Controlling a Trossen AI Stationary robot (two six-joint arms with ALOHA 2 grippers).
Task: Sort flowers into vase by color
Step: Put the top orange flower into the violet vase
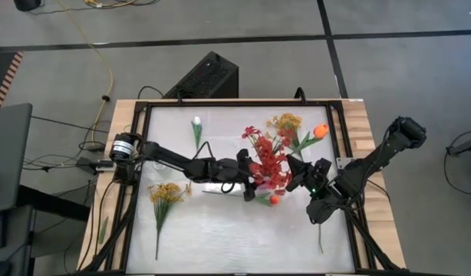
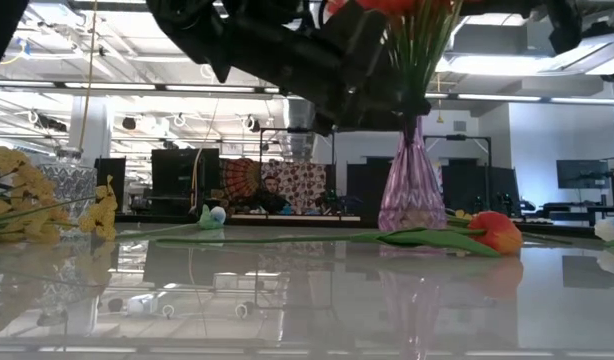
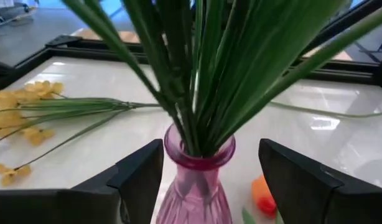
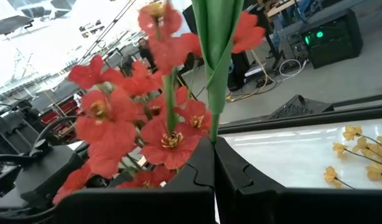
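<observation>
Table [image 1: 220, 230] with a white top and a dark frame along its edges; the front half is mostly bare, the widest free space. Near the left edge lies a yellow spray [image 1: 166, 193], its stem running toward the front. Farther back, a white tulip [image 1: 196, 123] lies alone, well apart from the rest.

The left gripper [image 3: 206, 180] reaches in from the left to the middle, its fingers [image 3: 138, 177] spread wide on either side of the purple vase [image 3: 194, 180], not touching it. The vase stands upright in the centre, packed with green stems and red flowers [image 1: 268, 162].

Just right of the vase, a second yellow spray [image 1: 286, 121] lies toward the back edge. An orange bud [image 1: 274, 199] lies at the foot of the vase.

The right gripper [image 4: 214, 180] sits just right of the bouquet, fingers pressed together and pinching a green stem [image 4: 214, 74]. A loose stem [image 1: 321, 241] lies near the front right edge.
</observation>
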